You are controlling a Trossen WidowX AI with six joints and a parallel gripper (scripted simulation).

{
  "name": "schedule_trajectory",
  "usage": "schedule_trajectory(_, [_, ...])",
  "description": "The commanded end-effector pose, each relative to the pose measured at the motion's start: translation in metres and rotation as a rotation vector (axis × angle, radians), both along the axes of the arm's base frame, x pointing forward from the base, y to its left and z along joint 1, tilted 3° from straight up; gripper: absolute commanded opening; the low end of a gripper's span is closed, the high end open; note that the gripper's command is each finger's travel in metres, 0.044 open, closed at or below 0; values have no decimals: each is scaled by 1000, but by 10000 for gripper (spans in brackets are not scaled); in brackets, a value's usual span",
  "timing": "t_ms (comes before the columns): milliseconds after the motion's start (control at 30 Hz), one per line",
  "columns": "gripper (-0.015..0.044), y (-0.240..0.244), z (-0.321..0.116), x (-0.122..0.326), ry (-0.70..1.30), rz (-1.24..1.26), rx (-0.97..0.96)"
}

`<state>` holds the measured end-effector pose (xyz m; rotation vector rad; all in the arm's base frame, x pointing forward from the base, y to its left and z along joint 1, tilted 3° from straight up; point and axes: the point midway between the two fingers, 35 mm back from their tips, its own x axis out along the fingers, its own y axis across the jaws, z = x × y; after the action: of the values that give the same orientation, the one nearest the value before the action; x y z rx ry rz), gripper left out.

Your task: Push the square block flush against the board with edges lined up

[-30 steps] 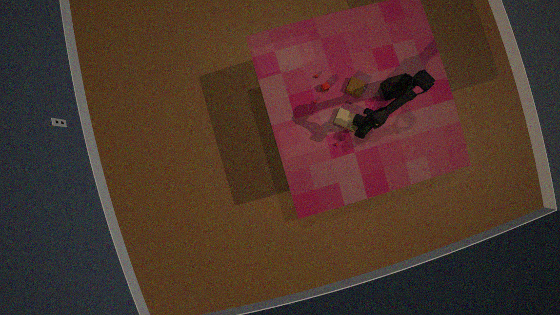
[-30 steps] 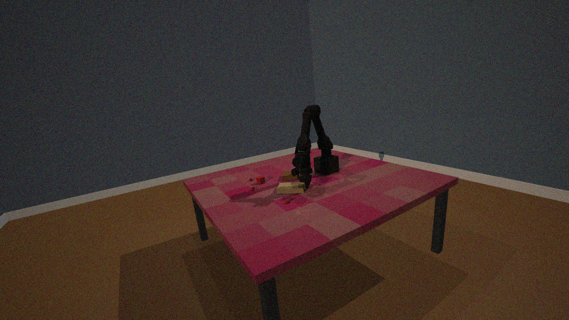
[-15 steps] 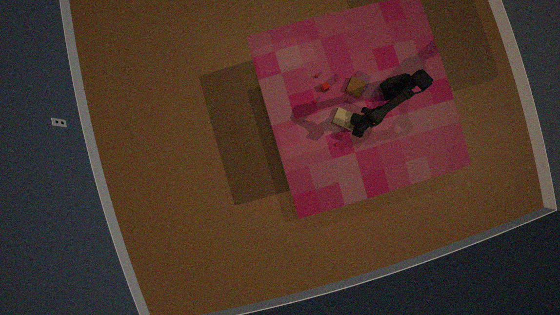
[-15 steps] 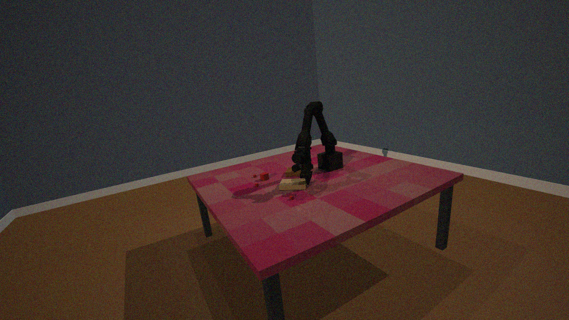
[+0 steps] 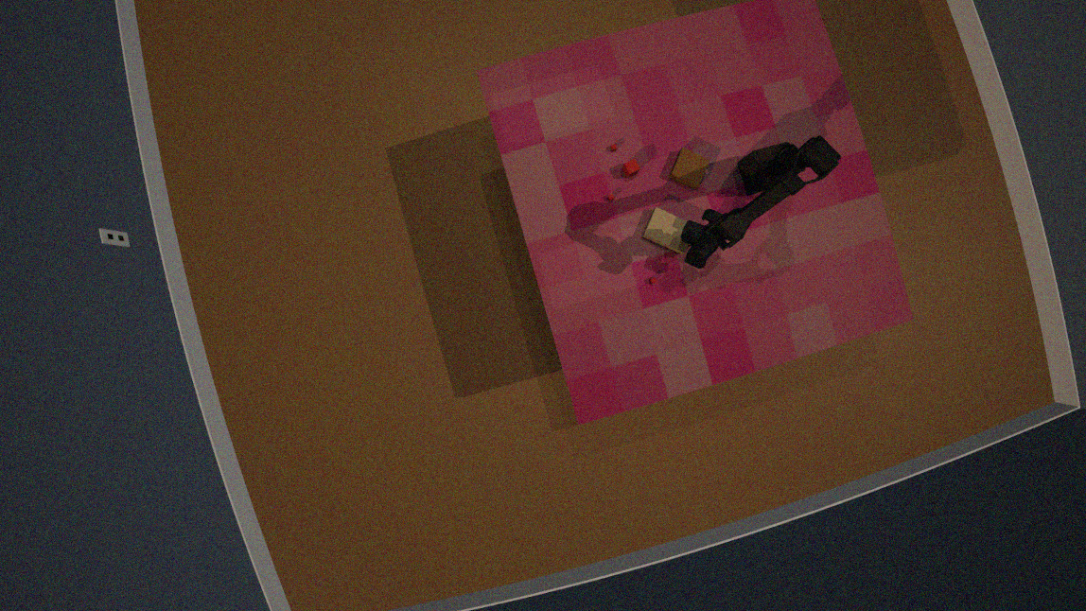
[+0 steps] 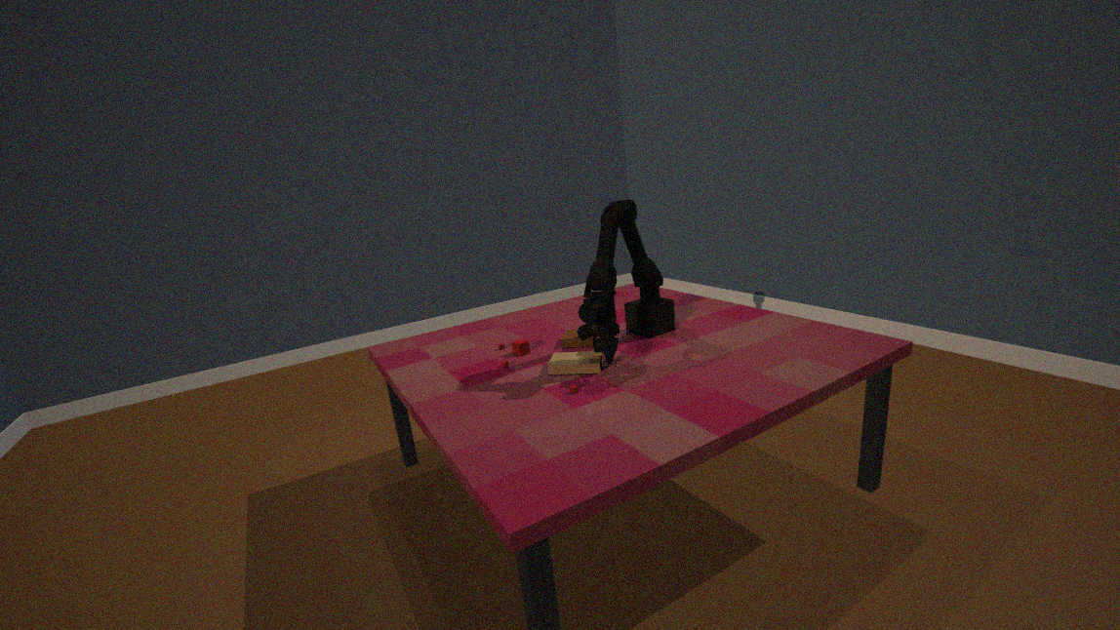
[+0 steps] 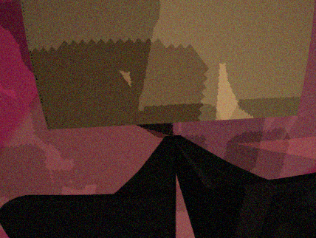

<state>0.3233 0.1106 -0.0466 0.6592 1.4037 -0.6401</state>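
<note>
The pale cream board (image 5: 665,226) (image 6: 574,361) (image 7: 258,55) is a flat rectangle lying on the pink patchwork table. The ochre square block (image 5: 690,168) (image 6: 576,342) lies apart from it, turned at an angle, with bare table between them; it does not show in the wrist view. My gripper (image 5: 690,241) (image 6: 610,362) (image 7: 172,143) is shut and empty, pointing down at the board's end nearest the arm base. In the wrist view its tips are just below the board's near edge; whether they touch it I cannot tell. In the top view the hand hides that end.
A red cube (image 5: 631,167) (image 6: 520,347) lies beyond the ochre block. Smaller red pieces lie near it (image 5: 613,148) (image 6: 501,346), and another small red piece (image 5: 651,281) (image 6: 573,388) lies beside the board. The arm base (image 6: 650,317) stands behind the ochre block.
</note>
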Motion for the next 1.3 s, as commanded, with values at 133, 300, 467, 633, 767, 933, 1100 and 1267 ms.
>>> schedule_trajectory(133, [0, 9, 0, -7, -3, -4, -1])
schedule_trajectory(300, [0, 16, -1, -13, -2, -4, -1])
schedule_trajectory(467, [0, 21, -1, -18, -2, -4, 0])
schedule_trajectory(633, [0, 27, -2, -24, -2, -4, 0])
schedule_trajectory(767, [0, 25, 32, -24, 3, -2, -1])
schedule_trajectory(933, [0, 25, 53, -27, -2, -4, 1])
schedule_trajectory(1100, [0, 25, 54, -21, -2, 48, -3])
schedule_trajectory(1267, [0, 23, 57, -3, 0, 222, -15])
